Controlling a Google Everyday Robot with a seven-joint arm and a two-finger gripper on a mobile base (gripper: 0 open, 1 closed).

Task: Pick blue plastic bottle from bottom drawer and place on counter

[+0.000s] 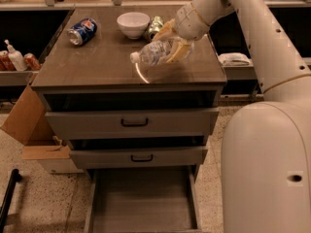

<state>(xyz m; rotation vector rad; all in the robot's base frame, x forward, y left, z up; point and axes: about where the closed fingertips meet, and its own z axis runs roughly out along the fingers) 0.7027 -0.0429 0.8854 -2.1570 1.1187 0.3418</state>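
I have the pincer (175,43) pinching the small clear plastic water bottle with the white cap (154,52) near its base. The bottle lies almost level, cap pointing away from the pincer, low over the glossy grey-brown desk (97,62) beneath it. I judge it light, thin-walled and slippery, likely to buckle under a hard squeeze and to roll once laid down, so the stiffer base end seems a better hold than the soft middle.

The blue plastic bottle (154,52), white cap leftward, lies sideways in the gripper (174,46) above the counter's (92,64) right side; bottom drawer (143,203) open.
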